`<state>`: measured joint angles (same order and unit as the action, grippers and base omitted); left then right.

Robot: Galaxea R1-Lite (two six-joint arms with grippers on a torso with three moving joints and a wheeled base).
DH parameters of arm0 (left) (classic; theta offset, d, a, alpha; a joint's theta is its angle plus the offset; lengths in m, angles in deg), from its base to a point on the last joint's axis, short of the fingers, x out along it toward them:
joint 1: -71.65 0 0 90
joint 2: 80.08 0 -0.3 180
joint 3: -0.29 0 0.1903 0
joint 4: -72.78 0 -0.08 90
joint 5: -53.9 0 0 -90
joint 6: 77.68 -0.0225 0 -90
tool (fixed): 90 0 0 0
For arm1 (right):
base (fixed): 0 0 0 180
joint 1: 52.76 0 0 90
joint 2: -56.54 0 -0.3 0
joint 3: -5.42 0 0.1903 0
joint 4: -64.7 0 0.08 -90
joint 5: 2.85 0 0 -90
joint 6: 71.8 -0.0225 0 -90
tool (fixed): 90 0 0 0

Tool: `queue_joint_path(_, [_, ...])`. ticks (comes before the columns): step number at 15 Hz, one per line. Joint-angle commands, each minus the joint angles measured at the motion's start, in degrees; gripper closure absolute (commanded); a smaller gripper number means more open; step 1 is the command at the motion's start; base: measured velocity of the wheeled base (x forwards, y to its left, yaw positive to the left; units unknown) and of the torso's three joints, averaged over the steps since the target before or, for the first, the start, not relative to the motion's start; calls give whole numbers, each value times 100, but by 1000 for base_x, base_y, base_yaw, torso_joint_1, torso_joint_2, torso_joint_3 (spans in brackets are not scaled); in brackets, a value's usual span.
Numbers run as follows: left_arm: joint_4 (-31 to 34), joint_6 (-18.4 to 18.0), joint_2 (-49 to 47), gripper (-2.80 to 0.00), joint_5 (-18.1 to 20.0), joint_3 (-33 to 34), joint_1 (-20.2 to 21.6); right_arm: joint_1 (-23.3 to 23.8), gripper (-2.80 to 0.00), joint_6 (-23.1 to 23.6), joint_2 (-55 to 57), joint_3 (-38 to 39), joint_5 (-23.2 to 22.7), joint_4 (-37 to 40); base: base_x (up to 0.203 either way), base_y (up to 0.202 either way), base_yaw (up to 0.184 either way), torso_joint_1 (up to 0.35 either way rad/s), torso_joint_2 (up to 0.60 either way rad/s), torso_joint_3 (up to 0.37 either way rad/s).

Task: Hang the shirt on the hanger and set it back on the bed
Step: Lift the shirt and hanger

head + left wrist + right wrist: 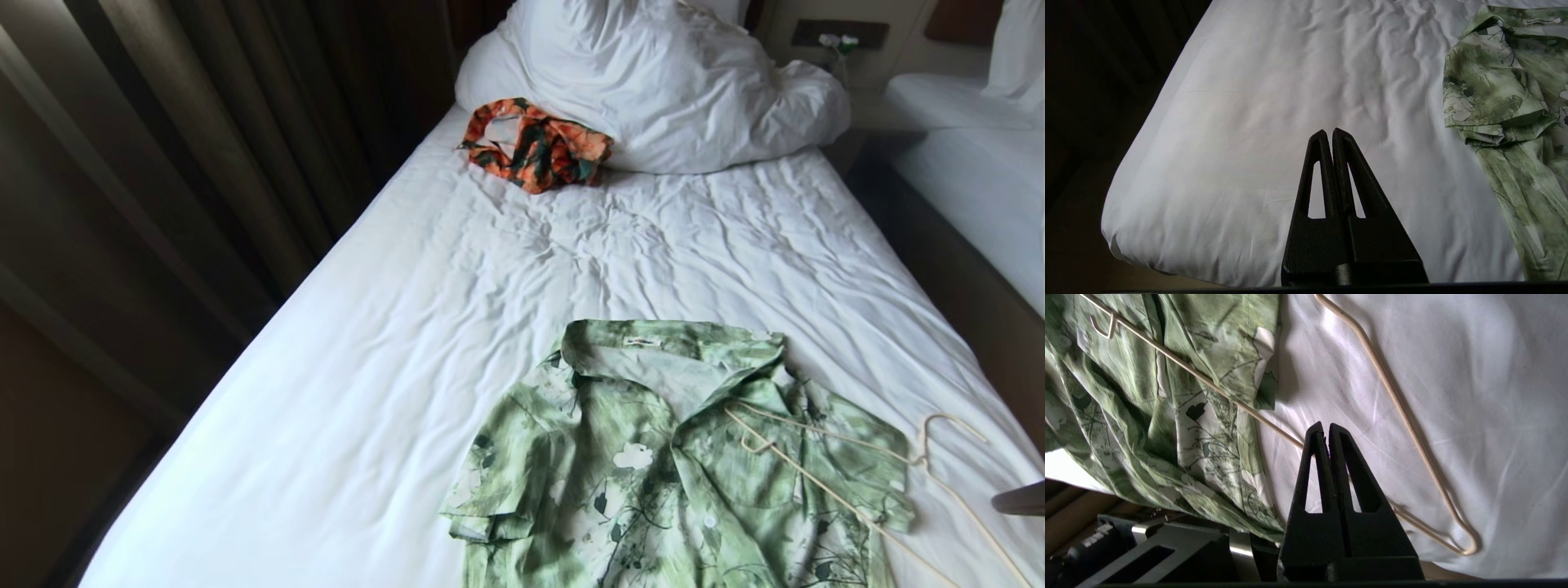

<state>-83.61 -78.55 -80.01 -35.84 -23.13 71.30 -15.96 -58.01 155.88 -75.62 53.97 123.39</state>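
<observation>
Here, a white bed [457, 343] running lengthwise from 6 o'clock to 12 o'clock in the head view, sheet wrinkled, bunched duvet [653, 82] piled at the 12 o'clock end. At 6 o'clock, the shirt [653, 465] spread flat on the sheet, front up, collar toward 12 o'clock and hem running off the near edge, so long axis 12-to-6. Short sleeves out toward 9 and 3 o'clock. Over the shirt's 3 o'clock shoulder, the hanger [824, 465] lying flat, partly on the cloth and partly on bare sheet; one end near the collar, long bar slanting from about 10 o'clock down to 4 o'clock, curved hook pointing toward 2 o'clock on the sheet beside the sleeve. Not yet inside the shirt.

Left gripper [1329, 132] hanging above bare sheet at the shirt's 9 o'clock side, fingers pressed together, nothing between them. Right gripper [1323, 426] poised above the hanger's long bar just past the shirt's edge, fingers likewise pressed together, empty; whether touching the wire, cannot tell.

Up by the duvet at 11 o'clock, a crumpled orange garment [535, 147]. At 2 o'clock, a second bed [980, 180], well apart.
</observation>
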Motion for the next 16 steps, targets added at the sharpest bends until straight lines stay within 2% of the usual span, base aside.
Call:
queue_joint_path(1, [2, 0, -7, 0, 1, 4, 0, 223, 0, 463, 603, -568, -27, 1079, 0, 0, 0, 0, 0, 0])
queue_joint_path(3, [2, 0, -7, 0, 1, -3, 0, 343, 0, 873, 1019, -877, -23, 1440, 0, 0, 0, 0, 0, 0])
queue_joint_path(5, [2, 0, -7, 0, 1, -4, 0, 405, 0, 1233, 1220, -921, -22, 1485, 0, 0, 0, 0, 0, 0])
queue_joint_path(13, [2, 0, -7, 0, 1, -4, 0, 510, 0, 1468, 1451, -1109, -147, 1354, 0, 0, 0, 0, 0, 0])
queue_joint_path(14, [2, 0, -7, 0, 1, 4, 0, 549, -218, 1510, 1489, -1143, -216, 1357, 0, 0, 0, 0, 0, 0])
queue_joint_path(15, [2, 0, -7, 0, 1, 0, 0, 574, -280, 1512, 1526, -1195, -405, 1376, 0, 0, 0, 0, 0, 0])
queue_joint_path(16, [2, 0, -7, 0, 1, 5, 0, 609, -280, 1511, 1568, -1218, -723, 1373, 0, 0, 0, 0, 0, 0])
